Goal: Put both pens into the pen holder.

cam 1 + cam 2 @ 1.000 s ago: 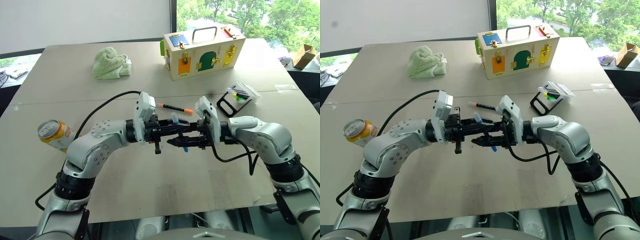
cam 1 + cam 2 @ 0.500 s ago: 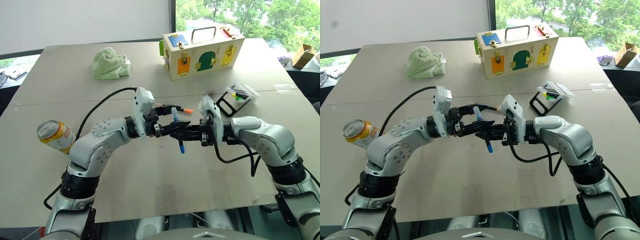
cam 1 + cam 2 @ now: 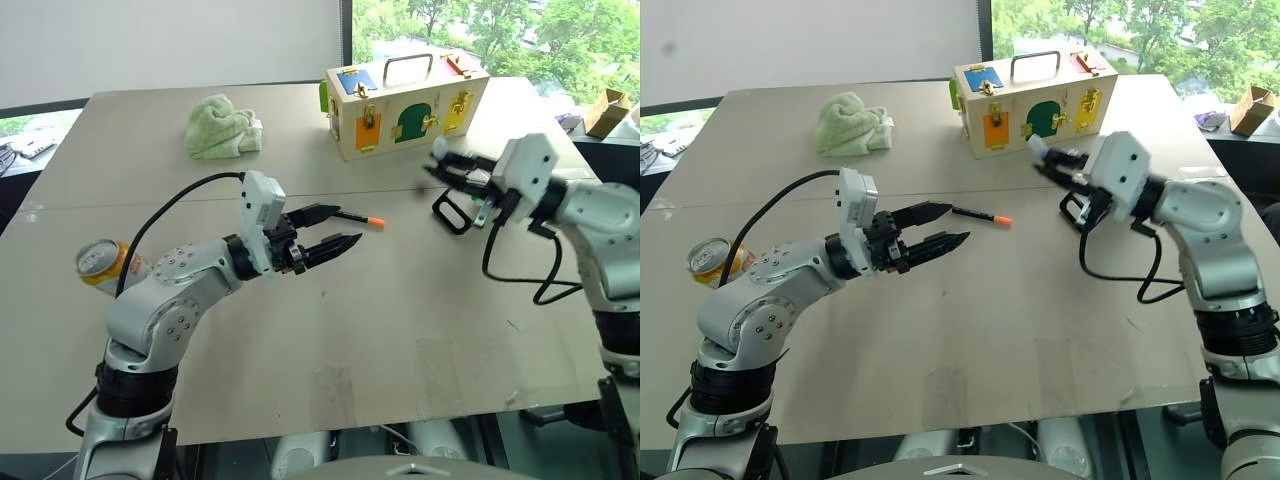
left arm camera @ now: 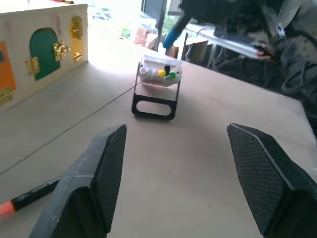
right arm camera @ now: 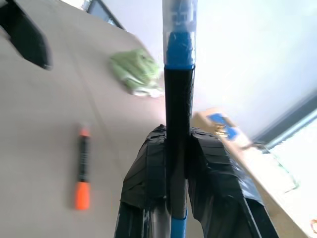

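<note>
Right claw [image 3: 447, 167] in the upper right of the frame, clenched on the blue-capped pen [image 5: 177, 74], raised just beside the pen holder [image 3: 478, 194], which stands on the worktop [image 3: 400, 320] right of centre. Left claw [image 3: 335, 229] near the centre, released, fingers [image 4: 96, 183] spread wide and grasping nothing. Orange-capped pen [image 3: 358, 216] lying flat on the worktop just beyond the left claw, well apart from the holder; wooden box [image 3: 405, 97] further back.
</note>
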You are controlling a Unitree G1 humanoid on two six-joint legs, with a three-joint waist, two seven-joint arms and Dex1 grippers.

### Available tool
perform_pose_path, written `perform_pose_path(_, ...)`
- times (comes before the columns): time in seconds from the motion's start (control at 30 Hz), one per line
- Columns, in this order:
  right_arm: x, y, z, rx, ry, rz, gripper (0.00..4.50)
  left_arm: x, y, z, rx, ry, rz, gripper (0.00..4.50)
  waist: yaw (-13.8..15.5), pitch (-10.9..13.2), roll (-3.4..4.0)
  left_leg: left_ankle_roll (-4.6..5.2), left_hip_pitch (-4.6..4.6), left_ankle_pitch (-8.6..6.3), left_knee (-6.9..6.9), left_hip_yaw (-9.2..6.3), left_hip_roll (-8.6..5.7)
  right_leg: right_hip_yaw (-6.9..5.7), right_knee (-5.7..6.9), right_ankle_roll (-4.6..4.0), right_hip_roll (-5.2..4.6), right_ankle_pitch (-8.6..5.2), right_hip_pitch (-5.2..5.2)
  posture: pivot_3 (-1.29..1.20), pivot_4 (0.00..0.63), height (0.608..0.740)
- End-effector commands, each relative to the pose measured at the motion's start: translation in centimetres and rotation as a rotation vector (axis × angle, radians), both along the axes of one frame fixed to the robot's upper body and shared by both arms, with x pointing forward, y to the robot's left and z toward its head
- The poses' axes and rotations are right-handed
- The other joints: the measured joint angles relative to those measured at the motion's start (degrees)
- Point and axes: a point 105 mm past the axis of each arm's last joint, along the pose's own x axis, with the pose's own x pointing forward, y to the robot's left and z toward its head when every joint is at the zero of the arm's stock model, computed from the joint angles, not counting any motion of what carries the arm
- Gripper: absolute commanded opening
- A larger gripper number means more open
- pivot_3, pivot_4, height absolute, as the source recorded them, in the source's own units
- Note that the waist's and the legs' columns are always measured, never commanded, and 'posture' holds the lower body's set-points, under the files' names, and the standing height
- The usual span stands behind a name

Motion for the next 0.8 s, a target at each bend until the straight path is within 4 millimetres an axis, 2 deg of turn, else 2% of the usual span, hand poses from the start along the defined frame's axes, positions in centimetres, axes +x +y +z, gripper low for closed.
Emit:
perform_pose_path(0.03,0.8,-1.4,0.3,-0.089,-0.141,-0.063,0.05,0.7,0.2,0.8,0.007,-0.056,0.038,3.35,-0.01,0.00,0.00,0.00,0.00,0.00,0.00,0.00,0.00,0.00,0.00,0.00,0.00,0.00,0.00,0.00,0.150,0.740)
perform_pose_path(0.4,2.6,-1.4,-2.0,-0.065,-0.054,-0.060,0.05,0.3,-0.2,1.0,0.007,-0.058,0.018,3.35,-0.21,0.02,0.01,-0.02,-0.02,0.01,0.14,0.04,0.05,0.02,0.01,0.00,0.02,0.00,0.02,0.00,0.150,0.740)
perform_pose_path(0.5,3.0,-1.6,-2.9,-0.062,-0.012,-0.071,0.05,0.3,-0.2,1.0,0.006,-0.060,0.023,3.35,-0.07,0.02,0.01,-0.02,-0.03,0.01,0.21,0.03,0.05,0.01,0.01,0.00,0.01,0.00,0.06,0.00,0.150,0.740)
perform_pose_path(0.8,4.3,-3.0,-3.8,-0.126,-0.022,-0.156,0.05,0.2,-0.2,0.9,0.018,-0.061,0.027,3.35,-0.14,0.02,0.02,-0.02,-0.02,0.01,0.21,0.03,0.05,0.00,0.04,0.00,0.02,0.00,0.06,0.00,0.150,0.740)
